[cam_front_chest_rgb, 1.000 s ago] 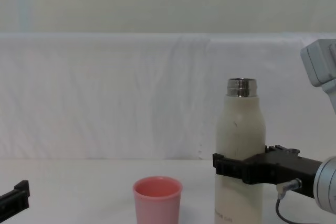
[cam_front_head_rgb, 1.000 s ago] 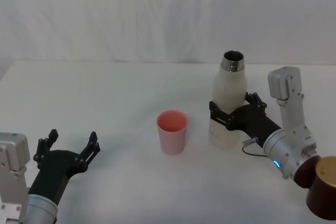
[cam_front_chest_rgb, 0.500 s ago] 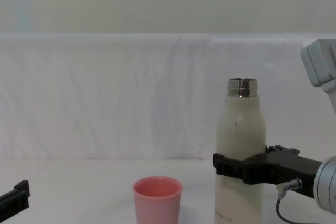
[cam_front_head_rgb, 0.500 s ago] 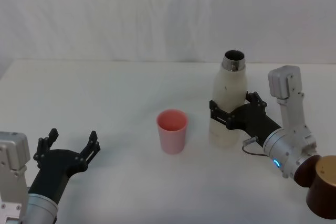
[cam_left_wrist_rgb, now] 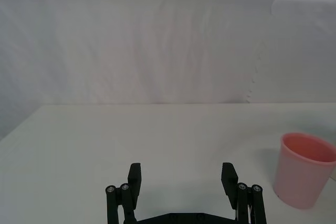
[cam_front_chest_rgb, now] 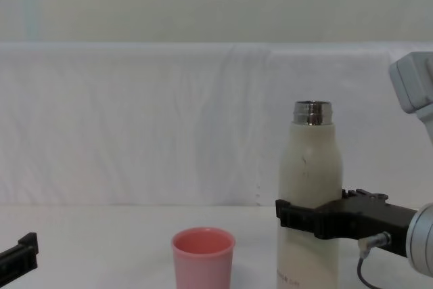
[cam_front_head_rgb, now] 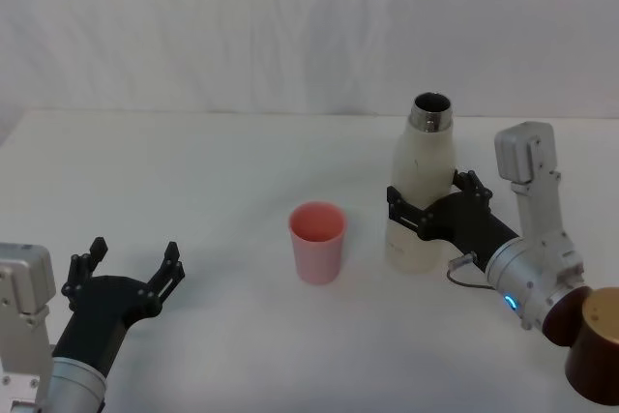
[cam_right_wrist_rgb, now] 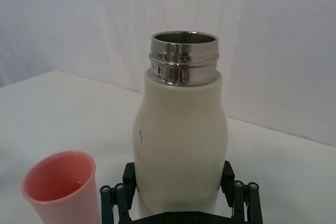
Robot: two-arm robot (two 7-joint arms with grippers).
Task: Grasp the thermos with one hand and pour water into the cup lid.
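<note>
1. Thermos (cam_front_head_rgb: 418, 198): cream-white bottle, upright on the white table (cam_front_head_rgb: 222, 181), open steel neck uppermost. Its lower body sits between the fingers of the right gripper (cam_front_head_rgb: 423, 214), one finger on each side of the body; the neck and shoulders rise well above them.
2. Right gripper: reaches in from the robot's right at about the bottle's lower third. In the right wrist view the fingers (cam_right_wrist_rgb: 117, 192) flank the thermos (cam_right_wrist_rgb: 179, 140) closely and are open, not closed against its wall; contact on the far side is hidden.
3. Cup lid (cam_front_head_rgb: 316, 242): salmon-pink cup, upright, mouth open, on the table to the left of the right gripper's fingers and apart from the thermos. In the chest view the cup lid (cam_front_chest_rgb: 203, 257) stands much lower than the thermos (cam_front_chest_rgb: 310, 187).
4. Left gripper (cam_front_head_rgb: 126, 273): low at the robot's left, well apart from the cup lid, fingers spread wide and holding nothing; in the left wrist view the cup lid (cam_left_wrist_rgb: 306, 169) stands ahead of and to one side of those fingers (cam_left_wrist_rgb: 134, 177).
</note>
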